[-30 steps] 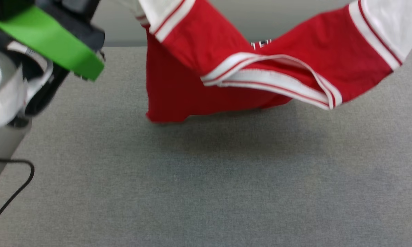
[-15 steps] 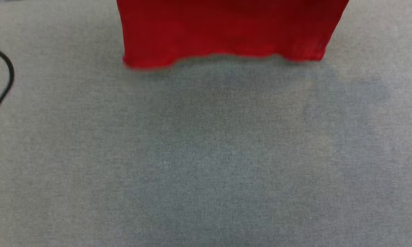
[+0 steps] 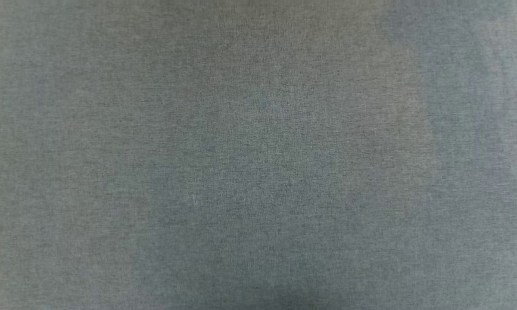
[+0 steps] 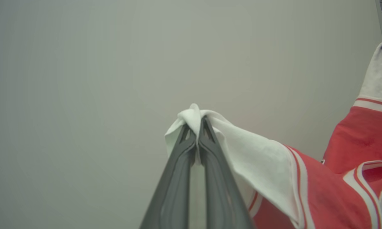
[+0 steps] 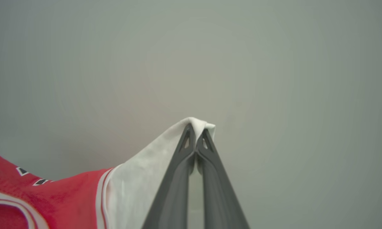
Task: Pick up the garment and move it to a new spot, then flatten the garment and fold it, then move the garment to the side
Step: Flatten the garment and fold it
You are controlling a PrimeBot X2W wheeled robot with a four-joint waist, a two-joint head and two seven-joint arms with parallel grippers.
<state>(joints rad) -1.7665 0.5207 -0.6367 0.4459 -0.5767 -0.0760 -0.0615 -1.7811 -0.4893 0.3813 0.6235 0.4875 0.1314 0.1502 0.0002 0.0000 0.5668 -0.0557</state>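
The garment is a red T-shirt with white sleeves and red-and-white stripe trim, hanging in the air between my two arms. In the left wrist view my left gripper is shut on the tip of one white sleeve, and the red body drapes off to the lower right. In the right wrist view my right gripper is shut on the tip of the other white sleeve, with the garment falling to the lower left, edges of black lettering showing. The head view looks down on bare grey tabletop.
A plain pale wall lies behind both grippers in the wrist views. The grey fabric-covered tabletop stretches across the head view with soft shadows on its right side.
The head view has tilted downward: the raised garment, my left arm and a black cable slid up and out of it. The sleeves stay pinched in both grippers.
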